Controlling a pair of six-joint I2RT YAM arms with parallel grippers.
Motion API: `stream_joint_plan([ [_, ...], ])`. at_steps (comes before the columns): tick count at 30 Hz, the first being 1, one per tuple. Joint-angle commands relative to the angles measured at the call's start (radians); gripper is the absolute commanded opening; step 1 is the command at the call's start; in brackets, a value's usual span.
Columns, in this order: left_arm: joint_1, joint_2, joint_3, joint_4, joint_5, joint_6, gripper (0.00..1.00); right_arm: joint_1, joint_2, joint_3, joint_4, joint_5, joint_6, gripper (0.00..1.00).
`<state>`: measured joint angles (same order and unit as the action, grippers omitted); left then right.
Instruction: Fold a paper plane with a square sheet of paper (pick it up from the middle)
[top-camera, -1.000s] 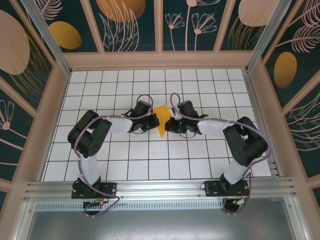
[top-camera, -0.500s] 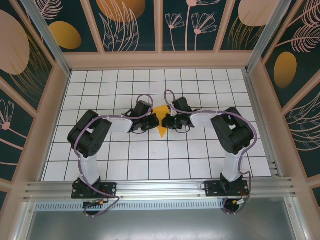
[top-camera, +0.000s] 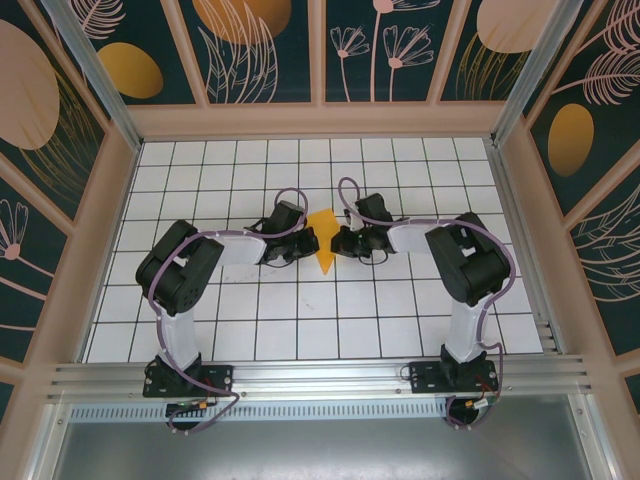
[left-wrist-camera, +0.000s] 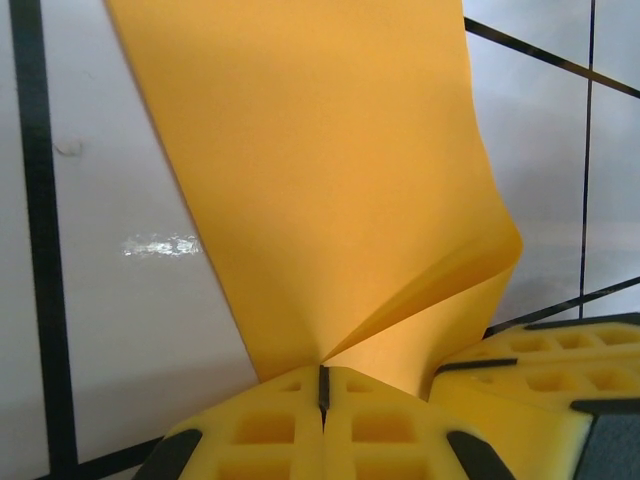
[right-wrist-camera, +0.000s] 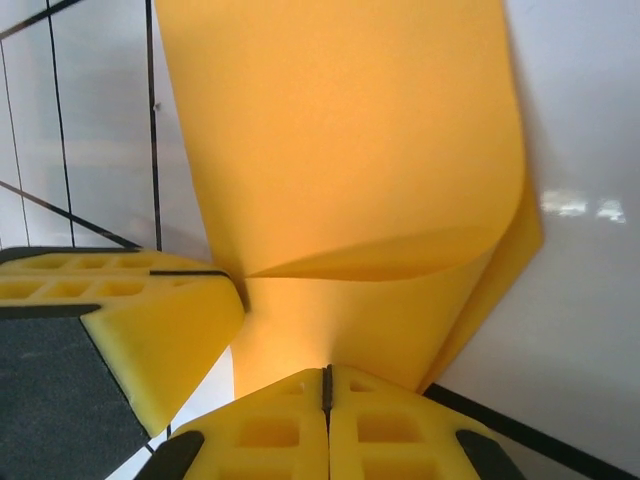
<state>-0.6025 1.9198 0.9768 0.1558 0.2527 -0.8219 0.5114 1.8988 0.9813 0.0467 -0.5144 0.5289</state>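
The left arm and right arm each clamp their jaws onto a folded, pointed orange-yellow paper sheet mid-worktop.

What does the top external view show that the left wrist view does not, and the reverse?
Top external view: both arms in full, with the left gripper and the right gripper at opposite sides of the orange-yellow paper. The paper's point faces the arm bases, above the white table.
Left wrist view: close up, the left gripper's yellow fingers are shut on the paper's edge, and a layer of paper curls over at the right.
Both views: the paper, the left gripper and the table's black grid lines.
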Motion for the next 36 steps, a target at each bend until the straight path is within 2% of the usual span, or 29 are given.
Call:
stream_joint_plan([
  [1,0.009,0.054,-0.010,-0.117,-0.092,0.033,0.03,-0.026,-0.004,0.047,-0.019,0.005,-0.016,0.04],
  [13,0.007,0.053,-0.010,-0.134,-0.095,0.056,0.03,-0.056,0.083,0.085,-0.066,0.072,-0.018,0.04],
  [16,0.008,0.051,-0.010,-0.137,-0.096,0.059,0.03,-0.051,0.059,0.092,-0.048,0.029,-0.015,0.04],
  [20,0.007,0.049,-0.010,-0.140,-0.099,0.062,0.03,-0.055,0.021,0.127,-0.056,0.047,-0.018,0.03],
  [36,0.008,0.036,-0.010,-0.139,-0.097,0.073,0.03,-0.058,0.111,0.134,-0.087,0.080,-0.022,0.03],
])
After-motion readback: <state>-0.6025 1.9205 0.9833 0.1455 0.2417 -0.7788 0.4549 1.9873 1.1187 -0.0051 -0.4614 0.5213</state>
